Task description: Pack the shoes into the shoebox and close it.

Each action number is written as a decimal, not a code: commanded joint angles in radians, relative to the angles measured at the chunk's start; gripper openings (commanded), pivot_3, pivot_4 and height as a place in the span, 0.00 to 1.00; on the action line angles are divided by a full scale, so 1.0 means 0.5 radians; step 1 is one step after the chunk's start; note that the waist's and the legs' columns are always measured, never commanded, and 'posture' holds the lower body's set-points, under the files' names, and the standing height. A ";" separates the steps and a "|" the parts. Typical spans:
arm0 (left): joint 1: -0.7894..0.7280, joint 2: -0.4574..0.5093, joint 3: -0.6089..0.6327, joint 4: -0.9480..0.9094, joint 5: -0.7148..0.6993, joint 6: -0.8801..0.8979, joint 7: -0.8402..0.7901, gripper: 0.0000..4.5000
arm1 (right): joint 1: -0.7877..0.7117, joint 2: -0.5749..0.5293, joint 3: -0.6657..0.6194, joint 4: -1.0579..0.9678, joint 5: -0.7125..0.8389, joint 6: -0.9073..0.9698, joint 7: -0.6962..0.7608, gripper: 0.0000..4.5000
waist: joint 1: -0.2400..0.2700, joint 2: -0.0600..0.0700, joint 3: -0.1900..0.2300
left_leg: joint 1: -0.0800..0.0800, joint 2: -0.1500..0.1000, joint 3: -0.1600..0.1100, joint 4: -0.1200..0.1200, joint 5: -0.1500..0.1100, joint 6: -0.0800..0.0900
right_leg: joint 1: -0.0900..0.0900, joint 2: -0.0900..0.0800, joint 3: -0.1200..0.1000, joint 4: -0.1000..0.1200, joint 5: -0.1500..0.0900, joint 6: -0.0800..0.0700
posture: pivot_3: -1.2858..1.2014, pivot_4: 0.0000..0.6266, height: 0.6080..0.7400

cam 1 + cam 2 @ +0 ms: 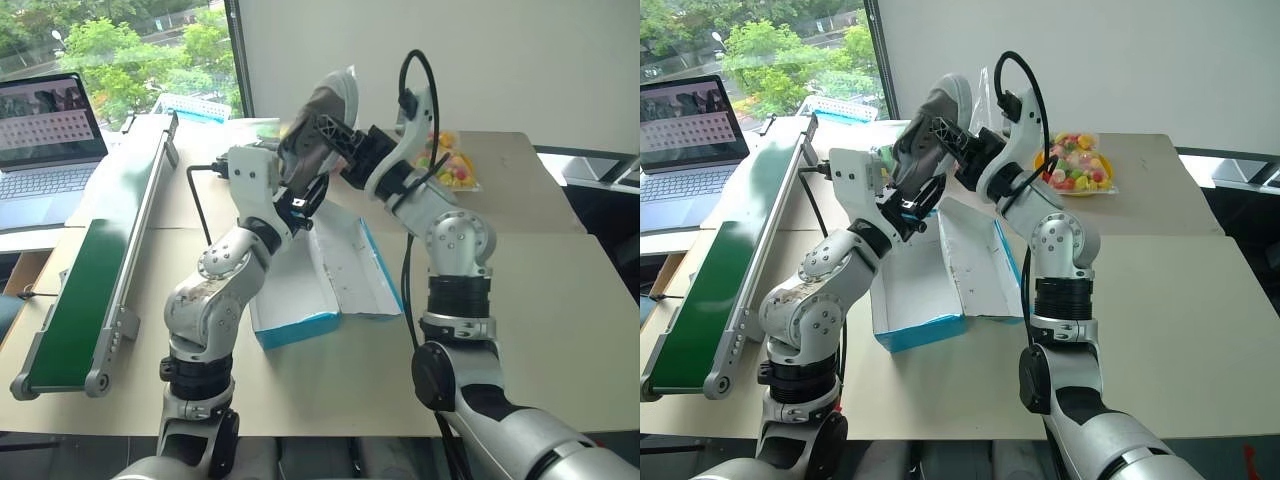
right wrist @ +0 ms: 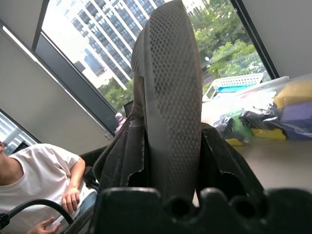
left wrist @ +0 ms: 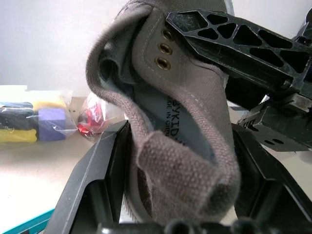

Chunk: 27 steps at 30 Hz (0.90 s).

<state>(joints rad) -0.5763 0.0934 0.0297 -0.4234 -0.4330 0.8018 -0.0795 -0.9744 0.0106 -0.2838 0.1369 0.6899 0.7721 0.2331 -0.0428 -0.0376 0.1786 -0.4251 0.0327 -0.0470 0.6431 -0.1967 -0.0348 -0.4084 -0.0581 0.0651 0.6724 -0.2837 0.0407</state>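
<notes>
Sneaker (image 1: pixel 325 110) aloft over shoebox (image 1: pixel 300 290), clamped in left pincer (image 3: pixel 180 161) and right pincer (image 2: pixel 170 151) (sole outward).

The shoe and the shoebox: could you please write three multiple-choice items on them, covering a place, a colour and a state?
1. Where is the shoe?
A. Inside the shoebox
B. In the air above the shoebox
C. On the floor

2. What colour is the shoebox outside?
A. Red
B. Black
C. Blue

3. How is the lid?
A. Open
B. Shut
C. Taped down

Answers: 1 B, the shoe is up above the box, clear of the table; 2 C, its front wall is bright blue; 3 A, the lid lies folded out with its white inside showing.
</notes>
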 commanded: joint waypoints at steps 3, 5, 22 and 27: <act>-0.067 0.251 0.016 -0.110 -0.105 0.177 -0.211 0.54 | -0.022 -0.064 0.030 -0.043 -0.012 -0.088 0.039 0.08 | -0.005 0.001 0.000 | 0.000 0.000 0.000 0.000 0.000 0.000 | 0.000 0.000 0.000 0.000 0.000 0.000 | 0.52 0.24 1.00; -0.080 0.412 0.071 -0.111 -0.141 0.238 -0.306 0.54 | -0.023 -0.085 0.056 -0.035 -0.035 -0.098 0.045 0.08 | -0.012 0.002 0.001 | 0.001 0.000 0.000 0.000 0.000 0.000 | 0.000 0.001 0.000 0.000 0.000 0.000 | 0.52 0.24 1.00; 0.002 1.500 0.221 0.146 -0.111 0.173 -0.964 0.98 | -0.179 -0.201 0.311 -0.163 -0.125 0.754 -0.342 0.08 | -0.021 0.009 0.005 | 0.001 0.001 0.000 -0.007 0.000 0.000 | -0.005 0.002 0.002 0.000 -0.001 -0.002 | 0.52 0.24 1.00; -0.029 1.478 0.155 0.231 -0.025 0.074 -0.986 0.98 | -0.149 -0.094 0.371 -0.358 -0.075 1.207 -0.409 0.08 | -0.005 0.009 0.005 | -0.005 0.002 0.001 -0.009 0.000 0.000 | -0.011 0.002 0.001 0.000 -0.002 -0.003 | 0.52 0.24 1.00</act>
<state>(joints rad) -0.5718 0.8324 0.1014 -0.3024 -0.4660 0.8729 -0.5680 -1.0273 -0.0449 -0.0896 0.0362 0.6195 1.3315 0.0360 -0.0453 -0.0331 0.1813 -0.4297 0.0334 -0.0465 0.6388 -0.1963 -0.0351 -0.4168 -0.0572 0.0659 0.6731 -0.2847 0.0391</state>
